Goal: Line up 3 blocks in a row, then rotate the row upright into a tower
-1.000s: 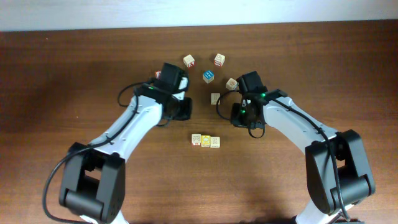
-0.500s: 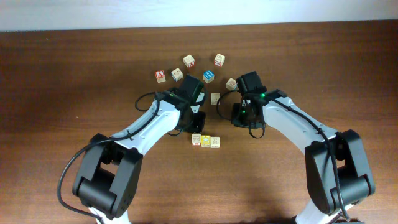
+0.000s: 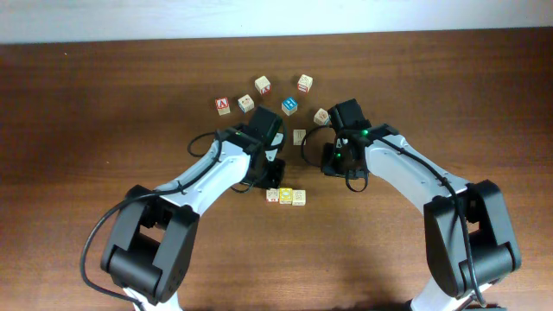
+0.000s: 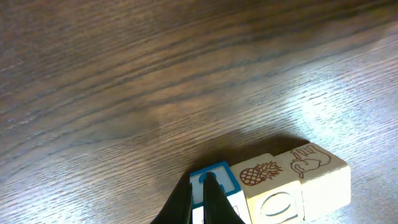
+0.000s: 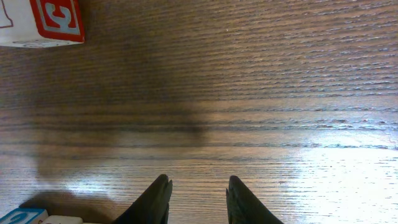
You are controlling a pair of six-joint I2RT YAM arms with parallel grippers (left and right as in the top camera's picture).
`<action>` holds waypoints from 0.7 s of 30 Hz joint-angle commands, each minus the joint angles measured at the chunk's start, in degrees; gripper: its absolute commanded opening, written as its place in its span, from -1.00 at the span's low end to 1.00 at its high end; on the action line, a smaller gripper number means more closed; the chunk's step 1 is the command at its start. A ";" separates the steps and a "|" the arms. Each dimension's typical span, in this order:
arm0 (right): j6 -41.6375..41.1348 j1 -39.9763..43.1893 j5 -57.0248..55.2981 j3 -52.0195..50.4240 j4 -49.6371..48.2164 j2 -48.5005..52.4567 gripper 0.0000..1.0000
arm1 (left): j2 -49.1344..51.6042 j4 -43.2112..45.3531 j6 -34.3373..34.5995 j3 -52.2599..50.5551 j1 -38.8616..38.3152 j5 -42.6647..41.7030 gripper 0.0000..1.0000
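Three small blocks lie in a row near the table's middle: the left block (image 3: 273, 195), the yellow-topped middle block (image 3: 286, 196) and the right block (image 3: 299, 197). The left wrist view shows them as a blue-framed face (image 4: 219, 177), a pineapple face (image 4: 258, 174) and an elephant face (image 4: 310, 160). My left gripper (image 3: 271, 180) is shut, its tips (image 4: 202, 182) right at the blue-framed block; nothing is between the fingers. My right gripper (image 3: 335, 164) hangs open over bare wood (image 5: 198, 186), to the row's back right.
Loose cubes lie behind the arms: a red "A" cube (image 3: 223, 105), a blue-topped cube (image 3: 289, 105), pale cubes (image 3: 263, 85) (image 3: 305, 83) (image 3: 321, 116) and one (image 3: 300, 136) between the arms. A red-faced cube (image 5: 43, 22) shows in the right wrist view.
My left arm swung from the back left toward the row of three and its jaws closed. The right arm stayed where it was.
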State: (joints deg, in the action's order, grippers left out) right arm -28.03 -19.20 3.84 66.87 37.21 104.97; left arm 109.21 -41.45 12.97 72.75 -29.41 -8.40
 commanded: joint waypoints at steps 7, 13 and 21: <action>0.33 -0.33 -1.36 0.63 -0.02 0.42 -0.38 | 0.74 0.42 -0.90 -1.11 -0.92 -0.83 -0.89; 0.33 -0.33 -1.33 0.63 0.07 0.42 -0.38 | 0.74 0.33 -0.90 -1.11 -0.94 -0.83 -0.90; 0.33 -0.33 -1.31 0.63 0.04 0.42 -0.38 | 0.74 0.24 -0.90 -1.11 -0.94 -0.83 -0.89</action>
State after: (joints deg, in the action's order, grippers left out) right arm -28.03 -19.20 3.84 66.87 37.21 104.97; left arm 109.21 -41.10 12.97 72.20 -30.17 -8.40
